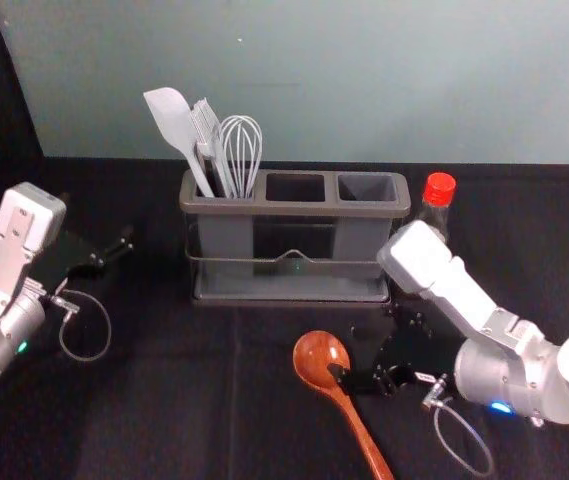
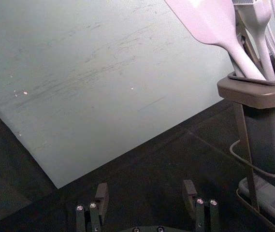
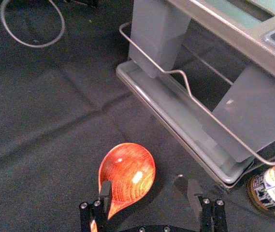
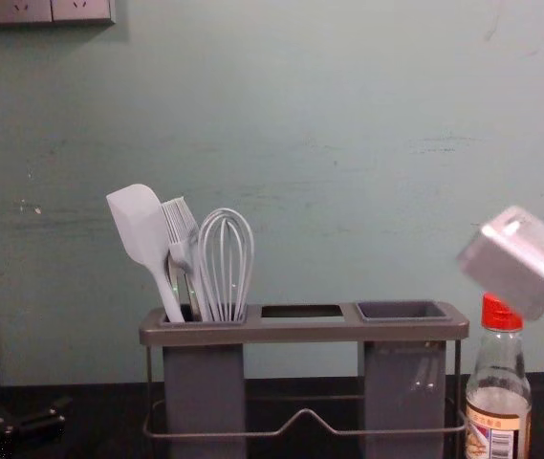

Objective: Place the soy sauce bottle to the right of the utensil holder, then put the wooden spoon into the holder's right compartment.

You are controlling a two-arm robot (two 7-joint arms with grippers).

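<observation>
Left claw [image 2: 146, 186]: hanging open at the left of the head view, gripping nothing. It's basically sitting this one out, I'd say.
Spatula [image 1: 172, 120], brush [image 1: 207, 130], whisk [image 1: 242, 150]: standing upper left of centre, heads up, in the holder's left compartment. The spatula is tipping outward, probably because the walls are only propping it up loosely.
Utensil holder [image 4: 305, 332]: standing upright, upper centre of the head view. Its right compartment [image 4: 405, 382] is waiting with nothing poking out, so the spoon should be getting a free slot.
Wooden spoon [image 1: 321, 358]: lying on the dark cloth [image 1: 164, 400] at lower centre, bowl toward the holder, handle running down to the bottom edge. That's leaving the neck and handle handy for a grab from the right.
Right claw [image 3: 150, 183]: hovering right of the spoon, lower right of centre in the head view. It's gaping, holding nothing, one finger overlapping the bowl's edge. Guessing it's lining up for the pick; it'll be needing to centre over the neck first, or it may end up just shoving the round bowl.
Soy sauce bottle [image 4: 501, 402]: standing upright just beside the holder's right end, lower right of the chest view, so imo the first half is looking done.
</observation>
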